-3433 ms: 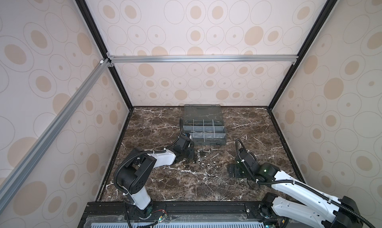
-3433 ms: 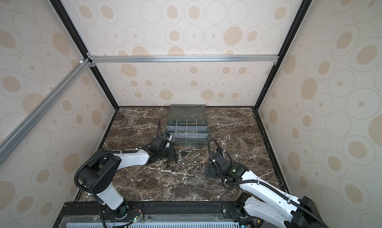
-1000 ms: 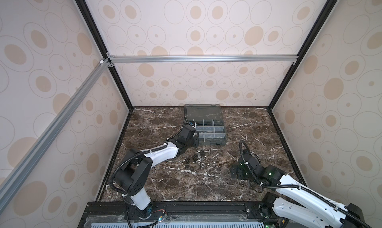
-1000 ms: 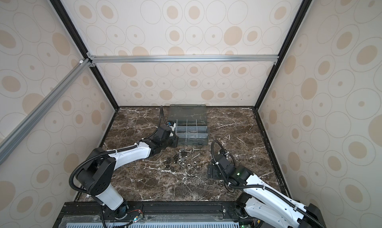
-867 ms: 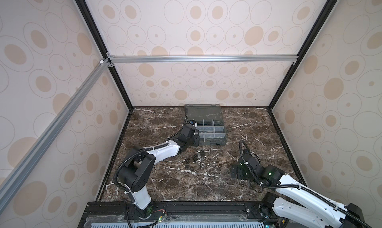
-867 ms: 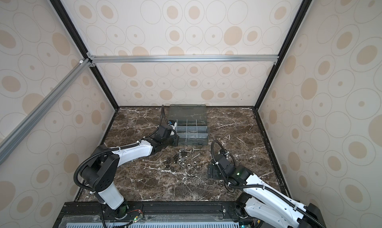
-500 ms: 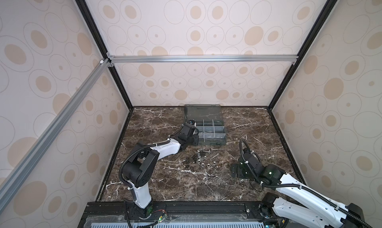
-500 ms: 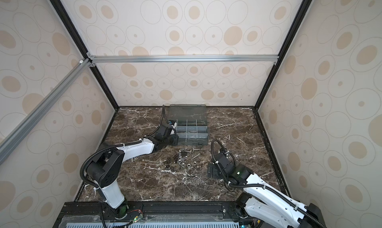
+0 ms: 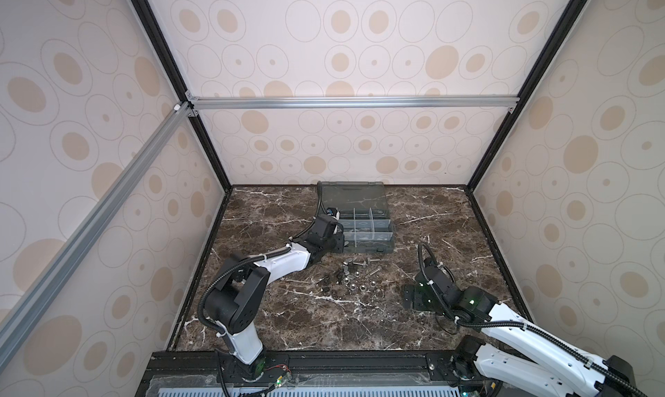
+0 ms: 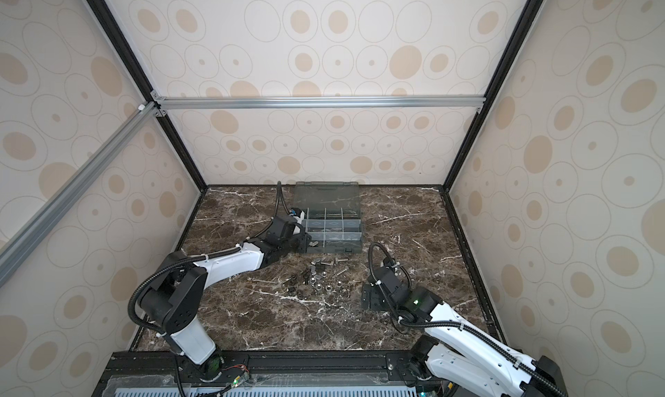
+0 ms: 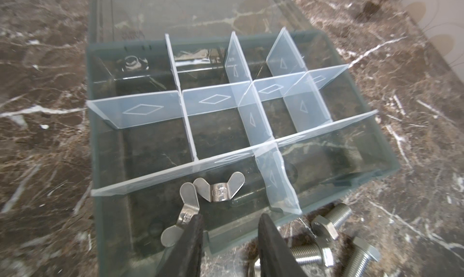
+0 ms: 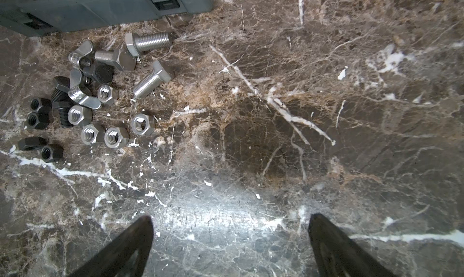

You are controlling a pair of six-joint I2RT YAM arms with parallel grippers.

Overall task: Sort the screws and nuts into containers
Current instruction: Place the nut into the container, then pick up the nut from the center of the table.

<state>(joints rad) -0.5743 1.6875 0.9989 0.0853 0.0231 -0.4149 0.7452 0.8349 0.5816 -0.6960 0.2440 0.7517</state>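
Two shiny silver wing nuts (image 11: 218, 189) lie touching in a wide front compartment of the containers (image 11: 155, 147), which pale dividers (image 11: 140, 110) split inside a grey translucent organiser box (image 11: 356, 183). Just outside the box's front wall, on the brown marble counter (image 12: 326, 112), we see the loose pile: silver and black screws (image 12: 148, 42) with threaded shanks and hex heads, mixed with silver and black hex nuts (image 12: 141, 124). The left gripper (image 11: 231, 218) hangs over that front compartment, jaws parted and pinching nothing, one beside a wing nut; the right gripper (image 12: 229, 218) hovers over the counter, jaws spread wide.
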